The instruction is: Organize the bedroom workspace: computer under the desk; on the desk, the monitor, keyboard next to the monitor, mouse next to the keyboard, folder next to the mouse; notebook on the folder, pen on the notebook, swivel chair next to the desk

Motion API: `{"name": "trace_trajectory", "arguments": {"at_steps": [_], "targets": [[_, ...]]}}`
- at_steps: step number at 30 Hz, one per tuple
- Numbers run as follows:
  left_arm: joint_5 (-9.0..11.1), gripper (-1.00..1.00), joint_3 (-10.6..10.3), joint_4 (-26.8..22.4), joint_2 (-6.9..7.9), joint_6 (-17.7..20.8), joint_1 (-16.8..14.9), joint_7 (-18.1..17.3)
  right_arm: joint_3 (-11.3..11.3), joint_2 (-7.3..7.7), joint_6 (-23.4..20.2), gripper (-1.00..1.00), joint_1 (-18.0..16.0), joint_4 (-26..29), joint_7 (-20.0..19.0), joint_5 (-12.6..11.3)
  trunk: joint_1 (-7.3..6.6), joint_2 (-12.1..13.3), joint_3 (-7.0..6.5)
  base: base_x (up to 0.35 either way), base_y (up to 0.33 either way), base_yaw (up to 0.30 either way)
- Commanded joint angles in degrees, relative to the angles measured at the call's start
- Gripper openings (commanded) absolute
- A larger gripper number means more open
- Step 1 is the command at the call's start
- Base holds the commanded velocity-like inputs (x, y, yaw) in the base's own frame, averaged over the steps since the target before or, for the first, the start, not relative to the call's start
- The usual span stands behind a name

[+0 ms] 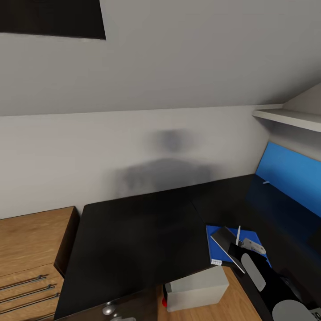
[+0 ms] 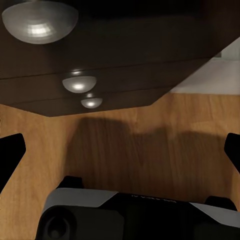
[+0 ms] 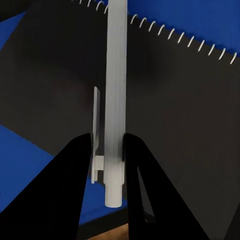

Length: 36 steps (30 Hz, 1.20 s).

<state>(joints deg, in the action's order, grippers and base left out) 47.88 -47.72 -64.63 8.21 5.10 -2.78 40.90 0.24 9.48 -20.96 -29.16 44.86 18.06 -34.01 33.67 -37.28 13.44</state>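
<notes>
The blue folder lies on the black desk near its front right edge. The dark grey spiral-bound notebook rests on the folder. My right gripper is shut on the white pen, holding it over the notebook. In the right wrist view the pen sits between the black fingers, above the notebook and the folder. The light grey computer stands on the floor under the desk. My left gripper hangs open over the wooden floor beside the drawer unit.
Low oak cabinets stand left of the desk. A blue wall panel and a white shelf lie along the right. A small white item sits at the desk's far right. Round silver knobs line the drawer fronts.
</notes>
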Motion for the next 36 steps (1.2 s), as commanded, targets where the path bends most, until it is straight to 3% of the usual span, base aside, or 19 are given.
{"name": "trace_trajectory", "arguments": {"at_steps": [1,11,12,20,29,36], "targets": [[0.1,1.0,-0.2,-0.1,0.06,0.3,-0.1,0.4,0.0,0.02,-0.2,-1.0,0.0,0.1,0.4,-0.5,0.02,-0.1,0.09,0.0,0.0,0.0],[0.0,1.0,-0.1,0.0,0.06,0.3,-0.1,0.3,0.0,0.02,-0.2,-1.0,0.0,0.2,0.4,-0.3,0.02,-0.1,0.09,0.0,0.0,0.0],[0.0,1.0,-0.1,0.0,0.06,0.3,-0.1,0.3,0.0,0.02,-0.2,1.0,0.0,0.2,0.4,-0.3,0.02,-0.1,0.09,0.0,0.0,0.0],[0.1,1.0,-0.1,0.0,0.08,0.3,-0.1,0.3,0.0,0.06,-0.2,1.0,0.0,0.2,0.4,-0.3,0.02,-0.1,0.09,0.0,0.0,0.0],[0.1,1.0,-1.8,0.4,0.12,0.3,-0.1,0.5,0.1,0.02,-0.2,1.0,0.0,0.6,0.4,-0.3,-1.96,3.5,-1.52,0.0,0.0,0.0],[0.1,1.0,-1.9,0.9,0.06,0.3,-0.1,0.5,0.6,-0.4,-0.2,1.0,0.3,10.4,2.2,0.4,-3.5,6.3,-2.78,0.0,0.0,0.0]]}}
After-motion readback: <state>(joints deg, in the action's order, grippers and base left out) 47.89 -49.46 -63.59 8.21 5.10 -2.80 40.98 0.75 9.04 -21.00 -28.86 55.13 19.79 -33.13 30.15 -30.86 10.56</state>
